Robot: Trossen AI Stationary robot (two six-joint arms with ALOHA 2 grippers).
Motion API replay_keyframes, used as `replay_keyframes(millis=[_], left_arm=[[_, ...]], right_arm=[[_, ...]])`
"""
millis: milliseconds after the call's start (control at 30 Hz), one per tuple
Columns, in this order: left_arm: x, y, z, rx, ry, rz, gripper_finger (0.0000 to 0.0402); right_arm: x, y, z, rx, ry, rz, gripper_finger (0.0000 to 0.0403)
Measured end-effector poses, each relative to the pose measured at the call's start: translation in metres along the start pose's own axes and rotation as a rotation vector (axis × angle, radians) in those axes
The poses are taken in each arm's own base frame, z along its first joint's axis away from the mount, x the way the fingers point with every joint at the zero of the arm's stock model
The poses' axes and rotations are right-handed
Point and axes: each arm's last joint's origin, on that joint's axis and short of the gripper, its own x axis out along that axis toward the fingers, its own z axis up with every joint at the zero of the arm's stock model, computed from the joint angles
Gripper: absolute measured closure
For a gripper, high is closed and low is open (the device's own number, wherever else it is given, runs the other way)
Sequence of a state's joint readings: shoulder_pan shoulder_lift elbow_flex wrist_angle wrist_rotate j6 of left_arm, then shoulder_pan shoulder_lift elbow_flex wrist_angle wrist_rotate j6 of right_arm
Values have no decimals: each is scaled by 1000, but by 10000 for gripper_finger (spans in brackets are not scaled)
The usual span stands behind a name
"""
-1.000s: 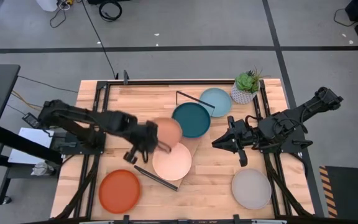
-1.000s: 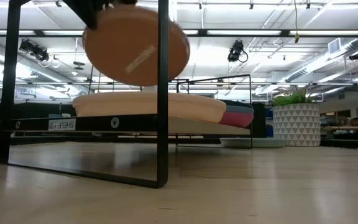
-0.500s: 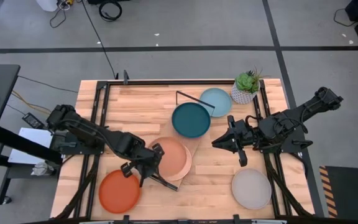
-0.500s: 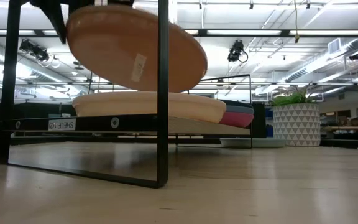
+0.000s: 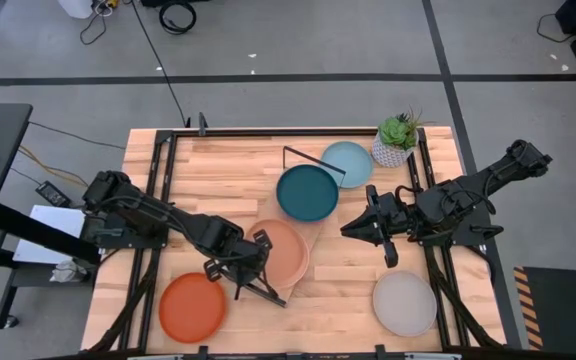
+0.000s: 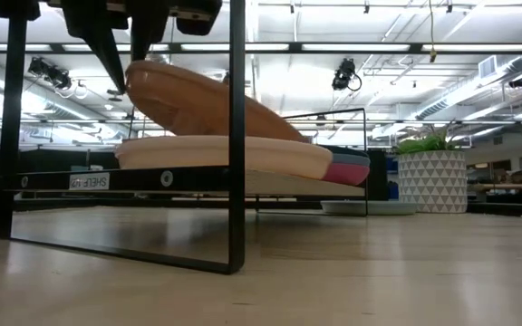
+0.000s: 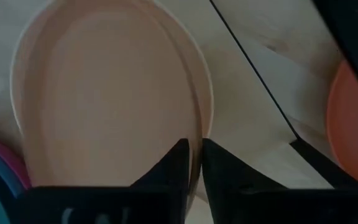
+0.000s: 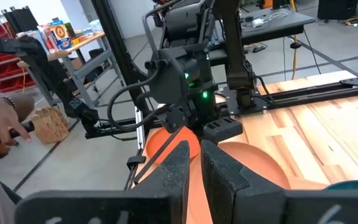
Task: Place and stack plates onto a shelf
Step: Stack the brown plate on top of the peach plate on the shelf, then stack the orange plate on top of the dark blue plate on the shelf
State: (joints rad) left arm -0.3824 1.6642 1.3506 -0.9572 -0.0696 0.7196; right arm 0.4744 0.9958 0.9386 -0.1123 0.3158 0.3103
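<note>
Lowered since a second ago, the salmon plate (image 6: 211, 104) has come down from well above the shelf (image 6: 188, 178) to lie tilted on the cream plate (image 6: 225, 154), its far edge resting on that plate and its near edge still raised by the left gripper (image 5: 240, 262), whose fingers (image 7: 178, 163) are clamped on the rim. From above, the salmon plate now covers nearly all of the cream one at the near end of the shelf, close to the desk's front edge, where the orange plate (image 5: 193, 306) lies on the tabletop just beside the left arm and the grey plate (image 5: 404, 303) sits near the front right corner. Behind the cream plate a sliver of magenta plate (image 6: 347, 172) shows on the shelf. Farther along, the dark teal plate (image 5: 307, 193) sits toward the shelf's far end, with the light blue plate (image 5: 348, 164) beyond it beside the potted plant (image 5: 398, 140) near the desk's back edge. The right gripper (image 5: 360, 228) hangs idle at the desk's right side, fingers together. Judging by the tilt, the stacking of this plate is nearly done; release should let it drop flat.
</note>
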Motion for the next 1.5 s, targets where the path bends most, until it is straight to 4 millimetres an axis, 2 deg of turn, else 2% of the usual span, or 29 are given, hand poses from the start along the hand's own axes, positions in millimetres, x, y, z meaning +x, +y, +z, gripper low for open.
replay_keyframes(millis=[400,700,800,933,1133,1300,1400,1500], left_arm=[[-1,2,5,-152,-53,21,276],[-6,8,0,-264,-34,97,286],[-11,11,-4,-306,-51,115,294],[-30,19,-10,-365,-128,187,303],[-65,22,-23,-456,-224,285,319],[-102,8,-25,-513,-379,341,331],[-122,0,-27,-622,-485,343,333],[-134,-10,-30,-745,-547,281,333]], right_arm=[[0,1,0,10,0,18,355],[0,0,2,-51,-17,2,355],[6,-1,-1,-43,-13,-41,355],[26,-7,-13,-71,56,-107,357],[49,-8,-28,-87,147,-80,358],[74,-7,-52,-116,245,-99,358],[91,-6,-72,-120,321,-119,358],[101,-5,-90,-96,396,-136,358]])
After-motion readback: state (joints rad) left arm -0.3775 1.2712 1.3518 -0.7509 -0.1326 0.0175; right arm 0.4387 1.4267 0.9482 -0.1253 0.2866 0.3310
